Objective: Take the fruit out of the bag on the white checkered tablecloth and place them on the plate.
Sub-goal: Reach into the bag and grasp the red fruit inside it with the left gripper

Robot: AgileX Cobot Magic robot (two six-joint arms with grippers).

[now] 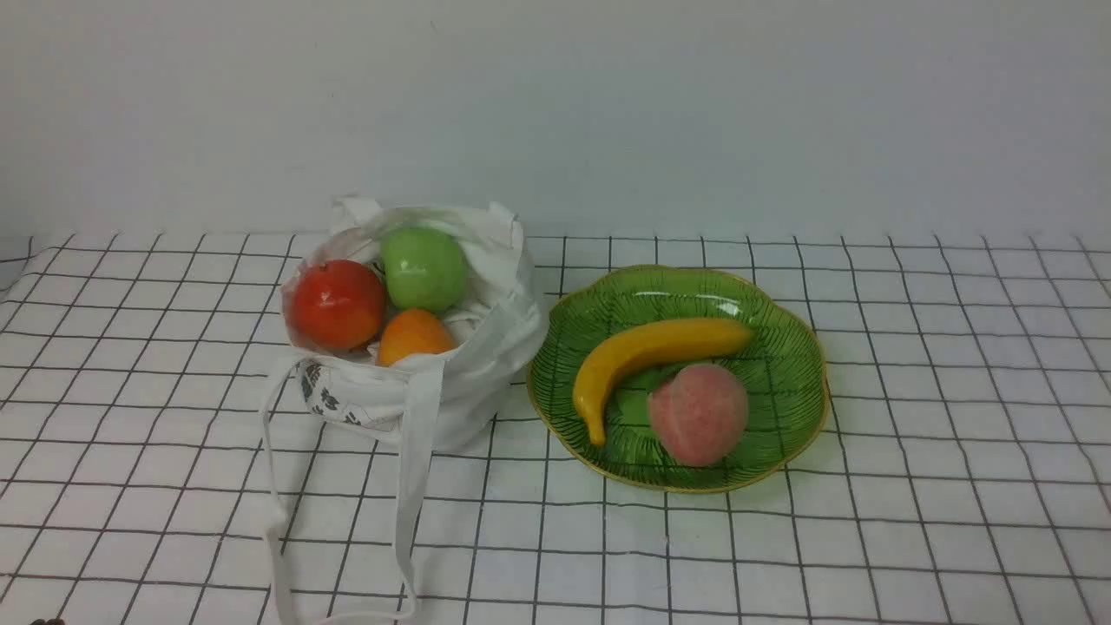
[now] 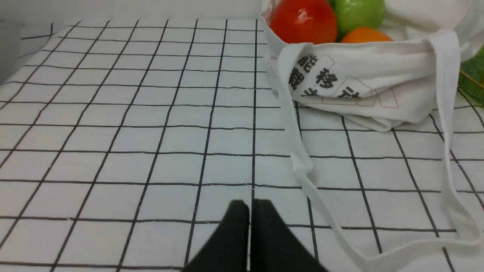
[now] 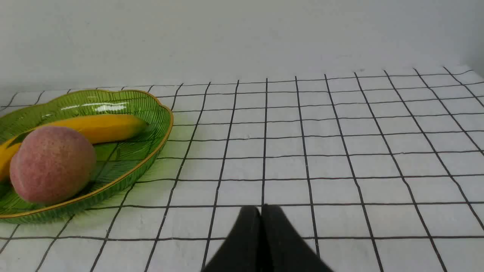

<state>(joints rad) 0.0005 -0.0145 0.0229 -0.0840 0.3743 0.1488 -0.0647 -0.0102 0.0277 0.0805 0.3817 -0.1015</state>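
Observation:
The white bag [image 1: 451, 382] stands open on the white checkered tablecloth [image 1: 130, 434], left of the green plate [image 1: 781, 347]. In it lie the red-orange fruit [image 1: 337, 304], the green apple [image 1: 424, 268] and the smaller orange fruit [image 1: 414, 336]. All three also show in the left wrist view: red-orange [image 2: 303, 21], green [image 2: 358, 13], orange [image 2: 365, 35], above the bag's printed side [image 2: 363, 83]. My left gripper [image 2: 250, 206] is shut and empty, low over the cloth, well short of the bag. My right gripper [image 3: 261, 210] is shut and empty, beside the plate [image 3: 151, 113]. Neither gripper shows in the front view.
A yellow banana [image 1: 647, 351] and a fuzzy pink peach [image 1: 699, 412] lie on the plate. The bag's long straps [image 1: 408, 486] trail over the cloth toward the front edge, also seen in the left wrist view [image 2: 302, 166]. A plain wall stands behind the table.

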